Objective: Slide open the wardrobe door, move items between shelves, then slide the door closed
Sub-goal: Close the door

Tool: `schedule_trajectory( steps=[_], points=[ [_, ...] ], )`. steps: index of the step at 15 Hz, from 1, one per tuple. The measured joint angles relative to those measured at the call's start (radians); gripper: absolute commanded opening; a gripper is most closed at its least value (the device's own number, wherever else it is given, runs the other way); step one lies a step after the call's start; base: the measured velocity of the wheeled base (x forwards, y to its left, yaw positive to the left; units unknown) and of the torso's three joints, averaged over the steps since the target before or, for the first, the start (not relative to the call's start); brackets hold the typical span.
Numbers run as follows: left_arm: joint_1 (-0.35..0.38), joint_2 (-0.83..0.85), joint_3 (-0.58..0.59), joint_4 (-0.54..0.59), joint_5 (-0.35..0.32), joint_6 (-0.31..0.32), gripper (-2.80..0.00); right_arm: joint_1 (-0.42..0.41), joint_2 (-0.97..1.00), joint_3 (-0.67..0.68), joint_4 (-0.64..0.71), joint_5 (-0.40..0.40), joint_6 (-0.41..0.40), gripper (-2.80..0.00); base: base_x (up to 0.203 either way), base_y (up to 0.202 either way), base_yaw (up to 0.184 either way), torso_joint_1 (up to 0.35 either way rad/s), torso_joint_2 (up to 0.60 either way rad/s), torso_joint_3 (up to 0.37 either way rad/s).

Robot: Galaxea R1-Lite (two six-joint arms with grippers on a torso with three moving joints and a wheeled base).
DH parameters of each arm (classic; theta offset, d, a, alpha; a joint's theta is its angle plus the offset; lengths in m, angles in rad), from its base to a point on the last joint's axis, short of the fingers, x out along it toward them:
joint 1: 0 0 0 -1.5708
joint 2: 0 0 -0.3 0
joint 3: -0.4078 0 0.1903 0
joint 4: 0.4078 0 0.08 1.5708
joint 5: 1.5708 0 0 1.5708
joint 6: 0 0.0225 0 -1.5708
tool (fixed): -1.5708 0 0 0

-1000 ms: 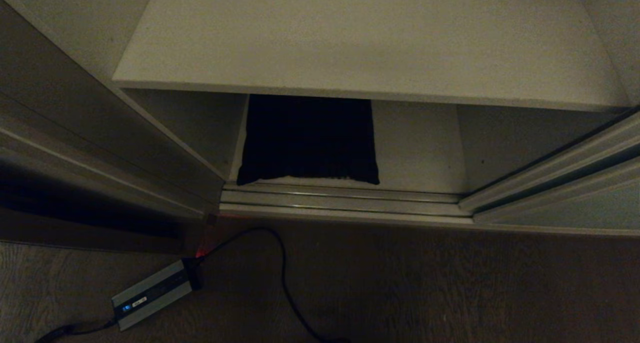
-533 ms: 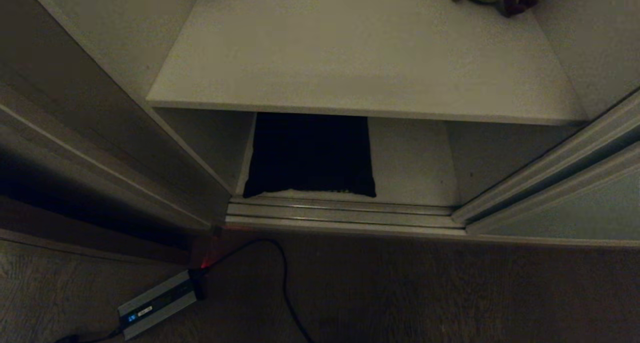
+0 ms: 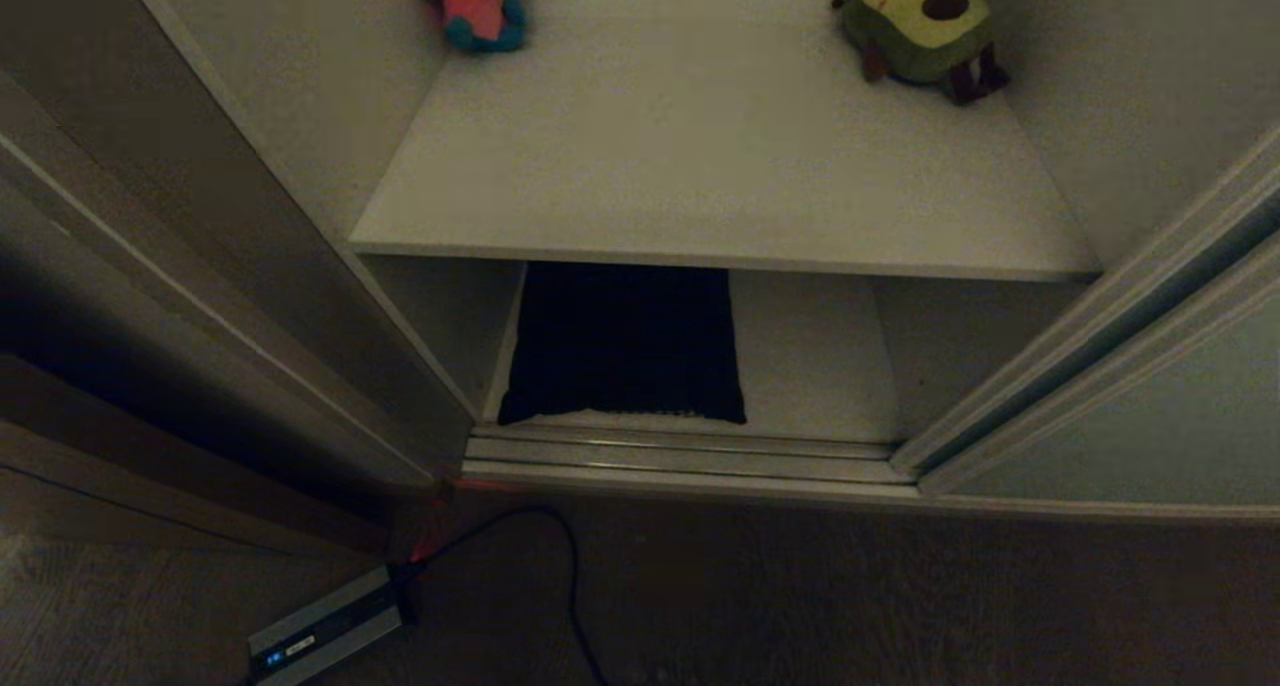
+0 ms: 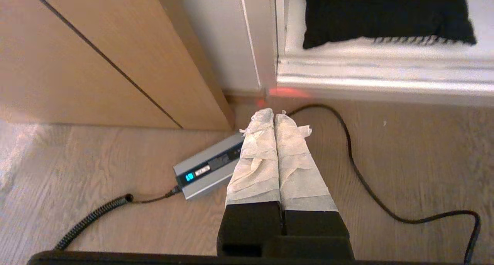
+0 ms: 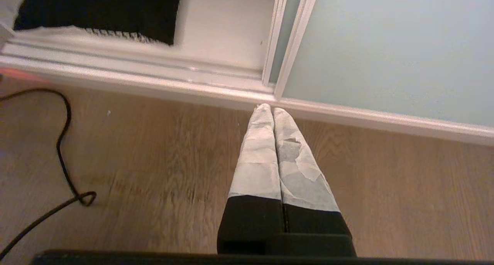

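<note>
The view has been raised — two plush toys are now seen at the upper shelf's back corners. The cushion lies at the bottom shelf's front-left; door slid open; left gripper and right gripper closed, empty.

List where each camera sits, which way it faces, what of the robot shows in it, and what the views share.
Head view: high, looking down into the open wardrobe at the cushion under a shelf; no robot part shows.
Left wrist view: behind the shut left pincer, aimed at the floor, a charger and the cushion.
Right wrist view: behind the shut right pincer, aimed at the floor and the door.
Shared: all three show the cushion.
</note>
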Motion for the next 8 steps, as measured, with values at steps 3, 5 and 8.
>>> schedule_trajectory(
  steps=[3,5,8],
  points=[
    [0.000,0.000,0.000,0.000,0.001,-0.002,-2.80,0.000,0.000,0.000,0.000,0.000,0.000,-2.80,0.000,0.000,0.000,0.003,0.00,0.202],
    [0.000,0.000,0.000,0.000,0.001,-0.004,-2.80,0.000,0.000,0.000,0.000,0.000,0.000,-2.80,0.000,0.000,0.000,0.003,0.00,0.098],
    [0.000,0.001,0.000,-0.001,0.002,-0.004,-2.80,0.000,0.000,0.000,0.000,0.000,0.000,-2.80,0.000,0.000,0.000,0.000,0.00,0.000]
  ],
)
